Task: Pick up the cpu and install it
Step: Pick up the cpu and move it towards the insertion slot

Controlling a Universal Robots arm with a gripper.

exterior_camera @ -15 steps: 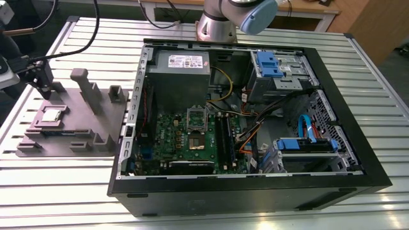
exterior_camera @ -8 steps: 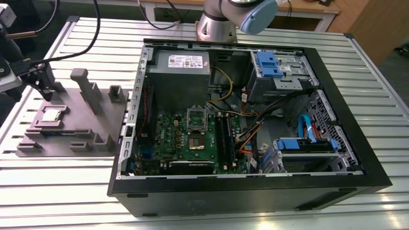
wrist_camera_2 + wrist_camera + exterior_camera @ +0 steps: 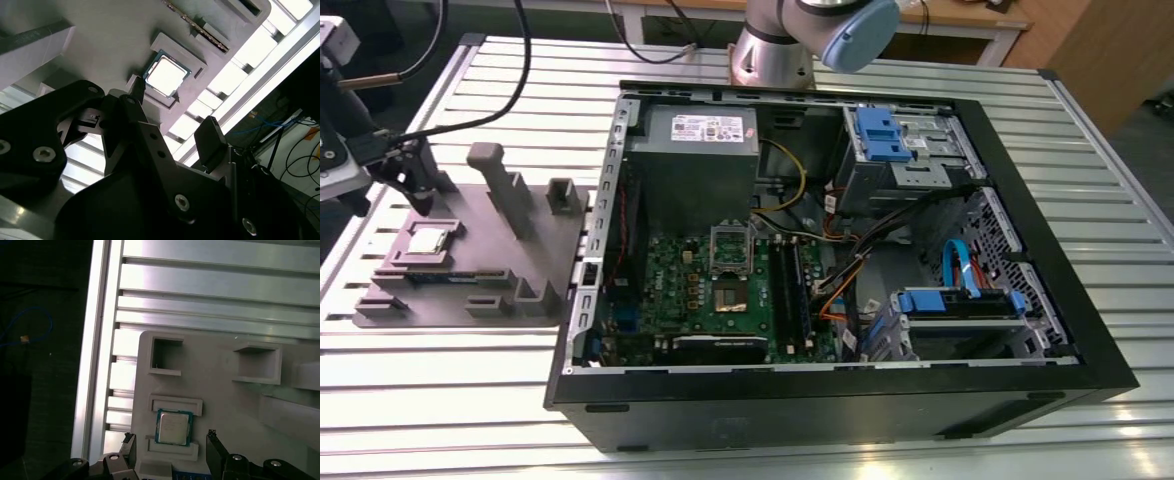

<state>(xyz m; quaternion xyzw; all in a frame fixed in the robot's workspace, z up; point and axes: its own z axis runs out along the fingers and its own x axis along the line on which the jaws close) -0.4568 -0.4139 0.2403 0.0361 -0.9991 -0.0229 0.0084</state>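
While the slatted desk (image 3: 454, 400) carries everything, the big black case (image 3: 854, 405) lies on its side with the panel off. That puts the green board (image 3: 707, 290) face up, so I'd say it is laid that way for reaching in from above. The metal-framed socket (image 3: 731, 243) looks to be waiting.

Over on the exterior view's left, right beside the case, sits the grey tray (image 3: 494, 250). Its raised blocks and pockets keep each part in a known spot.

Now the pincer (image 3: 407, 180): it hangs over the tray's far corner with its black fingers (image 3: 212, 135) spread wide and nothing held between them, looking set to straddle a flat part.

And there's the cpu (image 3: 430, 240)! It lies flat, silver top up, in a shallow framed recess of the tray. In both wrist views the cpu (image 3: 173, 426) sits ahead of the pincer (image 3: 171, 436), lined up with the gap between the tips. One tip is close by its corner, with no contact that I can see.
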